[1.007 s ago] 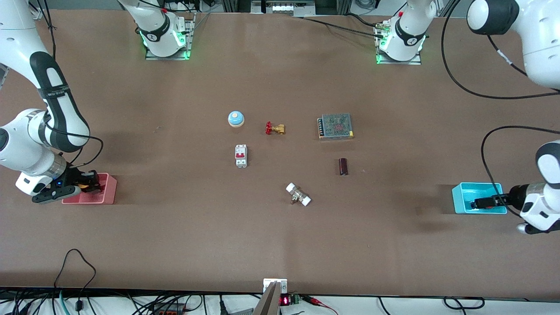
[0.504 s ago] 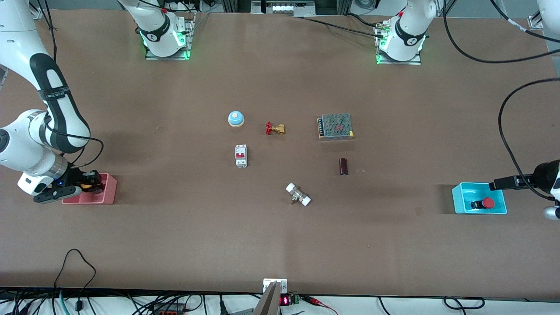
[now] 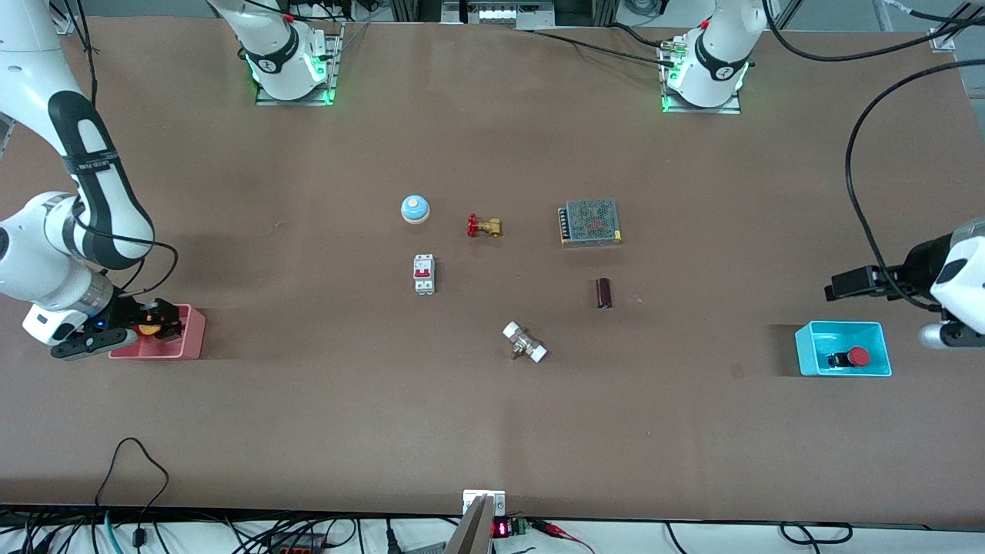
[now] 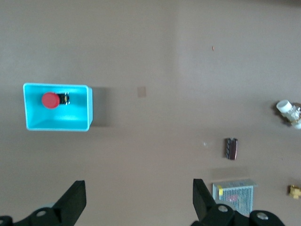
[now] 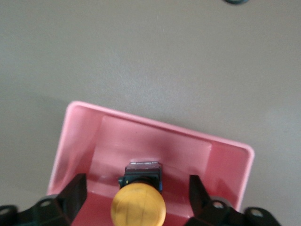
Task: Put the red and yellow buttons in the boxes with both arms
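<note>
The task looks nearly finished. The red button (image 3: 857,356) lies in the blue box (image 3: 843,327) at the left arm's end of the tabletop (image 3: 492,431), and the left pincer (image 3: 839,283) hangs released and empty above bare tabletop at about 12 o'clock from that box; the left wrist view shows its fingers (image 4: 75,200) spread wide with nothing between them.

The yellow button (image 5: 138,205) sits in the pink box (image 5: 235,155) at the right arm's end. The right pincer (image 3: 158,317) hangs low over that box with its fingers (image 5: 75,188) apart on either side of the button, clear of the cap, so it reads as let go. What is left is probably only for the right arm to lift out.

6 other things lie mid-tabletop, well apart from both boxes: a blue bell (image 3: 415,208), a brass valve (image 3: 484,225), a breaker switch (image 3: 424,273), a metal power supply (image 3: 590,221), a dark cylinder (image 3: 604,292) and a white-capped fitting. The white-capped fitting (image 3: 525,342) lies at 6 o'clock from the valve. Nothing blocks either arm.
</note>
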Robot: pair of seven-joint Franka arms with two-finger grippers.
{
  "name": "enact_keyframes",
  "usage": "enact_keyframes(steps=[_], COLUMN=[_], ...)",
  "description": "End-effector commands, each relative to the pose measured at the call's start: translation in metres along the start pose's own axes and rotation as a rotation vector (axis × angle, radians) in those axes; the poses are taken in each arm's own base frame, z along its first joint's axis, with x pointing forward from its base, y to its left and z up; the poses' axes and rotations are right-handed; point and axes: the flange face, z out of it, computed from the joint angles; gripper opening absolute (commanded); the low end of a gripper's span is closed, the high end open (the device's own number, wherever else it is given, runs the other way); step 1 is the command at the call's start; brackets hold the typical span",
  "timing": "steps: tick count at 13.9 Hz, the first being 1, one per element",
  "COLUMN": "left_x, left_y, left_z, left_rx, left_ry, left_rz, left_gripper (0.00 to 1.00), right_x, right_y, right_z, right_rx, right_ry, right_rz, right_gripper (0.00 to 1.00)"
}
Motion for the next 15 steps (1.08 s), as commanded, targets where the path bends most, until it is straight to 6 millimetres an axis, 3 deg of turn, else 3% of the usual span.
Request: enact_keyframes(steps=[1, 4, 5, 7, 10, 12, 15], left_x=[-0.032, -0.054, -0.058, -0.062, -0.063, -0.066, -0.077], left_y=[-0.008, -0.009, -0.010, -0.008, -0.003, -0.003, -0.013], left_z=[-0.007, -0.002, 0.001, -0.007, -0.010, -0.013, -0.024], left_rx=[0.013, 0.013, 0.012, 0.012, 0.013, 0.013, 0.011], left_ry=[-0.016, 0.019, 0.032, 0.044, 0.046, 0.037, 0.019], left_rz=[-0.021, -0.025, -0.028, -0.027, -0.022, -0.032, -0.117], left_gripper=[1.00, 1.00, 1.00, 1.00, 1.00, 1.00, 1.00], right_x=[0.011, 0.018, 0.021, 0.019, 0.010, -0.011, -0.019], right_y=[-0.024, -0.071, -0.099, -0.134, -0.161, -0.182, -0.182], right_z=[-0.085, -0.186, -0.219, -0.274, -0.322, -0.357, -0.357], right_rx=[0.031, 0.020, 0.005, -0.027, -0.036, -0.033, -0.019], right_ry=[-0.014, -0.039, -0.043, -0.065, -0.044, -0.088, -0.134], right_rz=[-0.014, 0.026, 0.030, 0.100, 0.108, 0.092, 0.138], right_gripper=[1.00, 1.00, 1.00, 1.00, 1.00, 1.00, 1.00])
